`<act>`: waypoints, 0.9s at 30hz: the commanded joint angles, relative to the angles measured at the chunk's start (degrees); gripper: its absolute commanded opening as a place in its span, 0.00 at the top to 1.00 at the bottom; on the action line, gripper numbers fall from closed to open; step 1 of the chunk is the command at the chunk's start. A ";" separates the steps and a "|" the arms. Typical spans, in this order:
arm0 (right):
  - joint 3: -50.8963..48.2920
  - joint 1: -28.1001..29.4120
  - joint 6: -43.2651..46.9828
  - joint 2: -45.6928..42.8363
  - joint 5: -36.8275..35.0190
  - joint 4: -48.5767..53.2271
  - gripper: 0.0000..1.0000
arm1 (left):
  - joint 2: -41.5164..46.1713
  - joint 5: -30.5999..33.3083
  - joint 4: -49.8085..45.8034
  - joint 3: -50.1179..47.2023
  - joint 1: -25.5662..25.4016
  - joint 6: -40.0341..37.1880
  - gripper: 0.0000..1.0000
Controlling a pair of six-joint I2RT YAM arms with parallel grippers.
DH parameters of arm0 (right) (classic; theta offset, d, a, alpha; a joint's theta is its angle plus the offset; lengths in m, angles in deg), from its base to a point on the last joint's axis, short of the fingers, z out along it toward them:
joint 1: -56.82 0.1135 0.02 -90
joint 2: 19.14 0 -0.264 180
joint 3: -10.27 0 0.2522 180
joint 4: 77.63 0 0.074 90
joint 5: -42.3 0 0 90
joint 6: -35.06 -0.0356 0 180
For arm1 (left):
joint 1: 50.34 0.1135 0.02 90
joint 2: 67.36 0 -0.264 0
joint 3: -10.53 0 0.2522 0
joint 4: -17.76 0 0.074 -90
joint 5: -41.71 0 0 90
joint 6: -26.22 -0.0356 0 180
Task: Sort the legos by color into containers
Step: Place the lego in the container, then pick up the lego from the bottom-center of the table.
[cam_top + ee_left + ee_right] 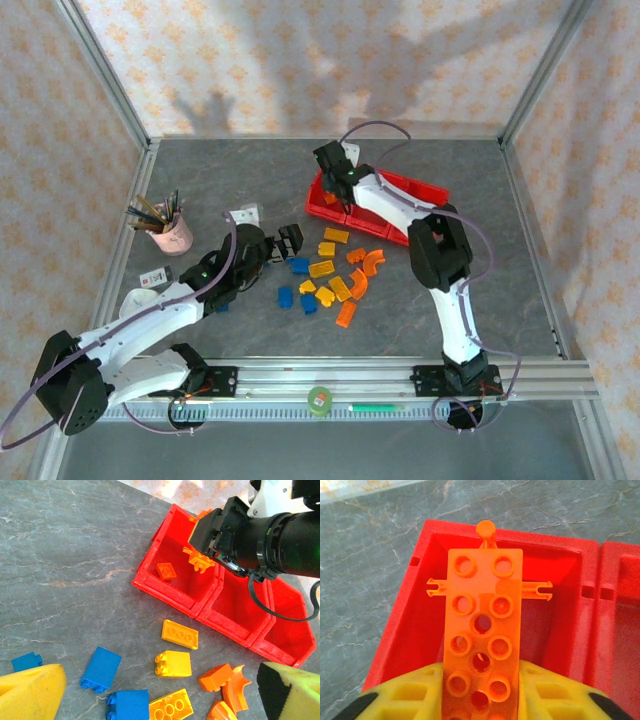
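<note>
**Squarely over the end bin, an orange plate (482, 605) hangs in the right gripper's (481, 680) grasp**

Reaching across the grey marbled table (220, 180), the right arm holds its gripper above the row of three joined red bins (165, 592). Its yellow foam pads (400, 700) are clamped on the long edges of the plate, a studded orange strip with small pegs jutting from its sides. The plate is held clear of the floor of the bin at the left end of the row in the top view. A small orange square brick (166, 571) lies on the floor of that same bin.

The left gripper (291, 240) hovers well above the table, its fingers (30, 690) spread wide with nothing between them. The loose legos (330, 275) lie scattered on the table between the two arms, just in front of the bins. A blue brick (101, 669) sits nearest the left gripper, a yellow brick (173, 663) lies beside it, and an orange curved piece (235, 685) lies further to the right.

A pink pencil cup (172, 232) stands well apart, near the left wall. A green tape roll (319, 399) rests at the near edge, by the rail that carries the arm bases.
</note>
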State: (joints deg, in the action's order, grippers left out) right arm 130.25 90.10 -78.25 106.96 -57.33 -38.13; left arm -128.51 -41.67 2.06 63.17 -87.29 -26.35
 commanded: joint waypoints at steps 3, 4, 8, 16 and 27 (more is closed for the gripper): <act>3.74 -1.02 1.14 0.13 0.40 2.99 0.52 | -0.92 -0.79 1.58 1.99 0.60 -1.12 0.01; 3.76 -1.02 1.33 -0.50 0.61 3.10 0.51 | -0.99 -0.87 1.58 2.12 0.64 -1.13 0.01; 1.16 -0.80 1.73 -4.60 2.04 2.63 0.45 | -0.64 -1.63 1.59 2.35 0.63 -0.88 0.01; -15.99 2.10 1.42 -19.34 3.11 -1.14 0.36 | 0.98 -5.29 1.26 1.64 0.57 0.34 0.01; -39.86 6.71 -3.83 -36.52 2.69 -0.56 0.23 | 2.86 -7.18 0.62 -1.36 -4.08 2.41 0.01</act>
State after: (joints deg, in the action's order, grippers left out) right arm 94.75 95.58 -79.47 73.85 -53.50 -39.70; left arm -126.96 -48.93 2.09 62.99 -89.24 -24.99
